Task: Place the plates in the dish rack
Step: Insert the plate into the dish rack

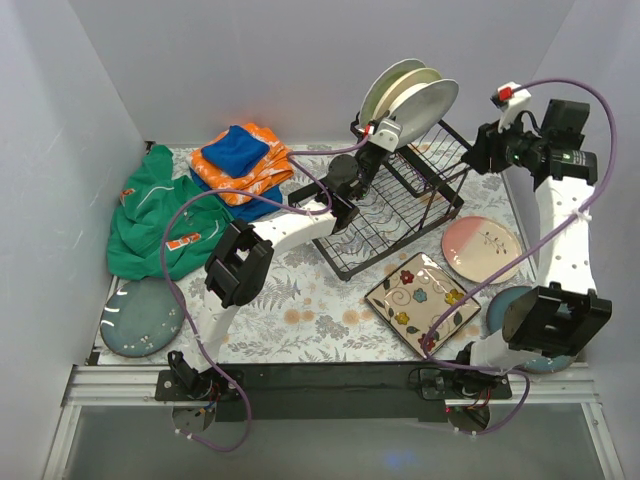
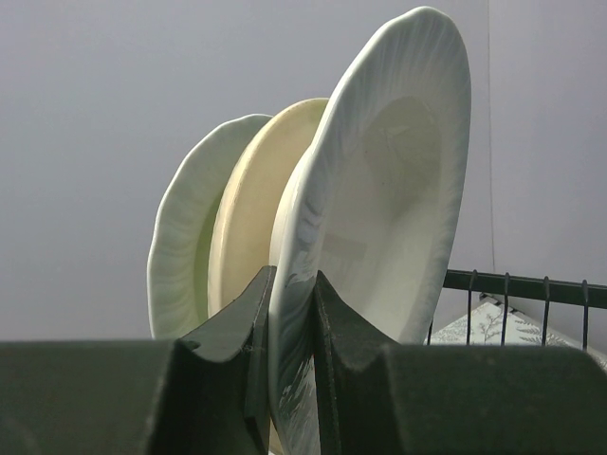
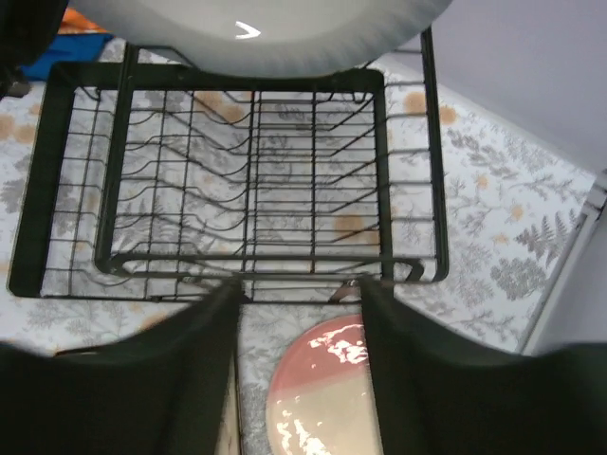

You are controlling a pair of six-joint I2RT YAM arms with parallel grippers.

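Currently, a white plate (image 2: 379, 209) is clamped by the left gripper (image 2: 291, 284) beside a cream plate (image 2: 251, 209), the right gripper (image 3: 296, 294) held apart beside the rack (image 3: 383, 171).

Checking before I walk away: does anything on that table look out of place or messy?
Mainly the green garment, bunched in a crumpled heap at the left beside the folded orange and blue cloths. Nothing looks spilled or broken; the white plate is upright at the dish rack, pinched by the left gripper.
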